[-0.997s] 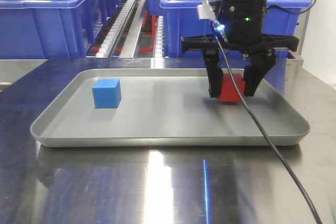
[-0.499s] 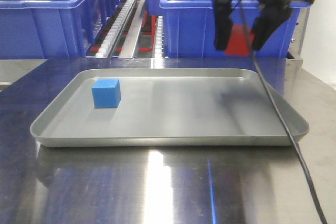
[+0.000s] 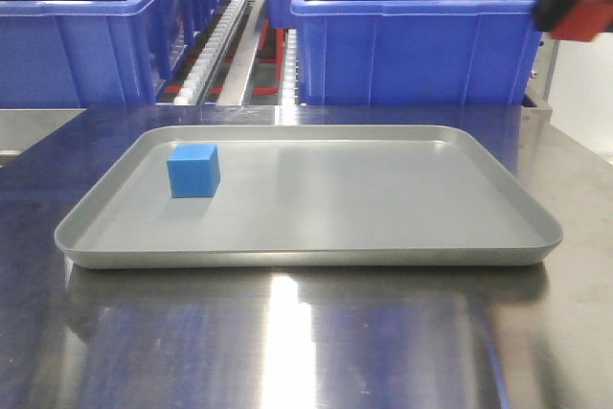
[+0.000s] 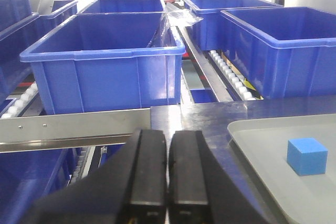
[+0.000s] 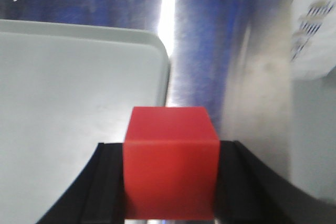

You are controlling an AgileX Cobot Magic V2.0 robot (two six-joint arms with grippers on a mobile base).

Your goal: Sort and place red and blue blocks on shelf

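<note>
The blue block (image 3: 193, 170) rests on the left part of the grey tray (image 3: 316, 246); the left wrist view shows that blue block (image 4: 306, 156) at its right edge. The red block (image 5: 170, 161) is clamped between the black fingers (image 5: 107, 182) of my right gripper (image 5: 170, 182), held in the air above the tray's right rim (image 5: 163, 66). In the front view the red block (image 3: 586, 18) is a blur at the top right edge, and the right gripper (image 3: 575, 2) is blurred around it. My left gripper (image 4: 168, 171) is shut with nothing in it, low over the table left of the tray.
Large blue plastic bins (image 3: 412, 26) stand on roller tracks (image 3: 215, 40) behind the steel table (image 3: 306, 332). More blue bins (image 4: 105, 61) fill the left wrist view. A white object (image 5: 315, 35) lies to the right of the tray.
My right gripper has lifted the red block off the tray, rising and moving right until it is almost out of the front view. The blue block has stayed in place.
</note>
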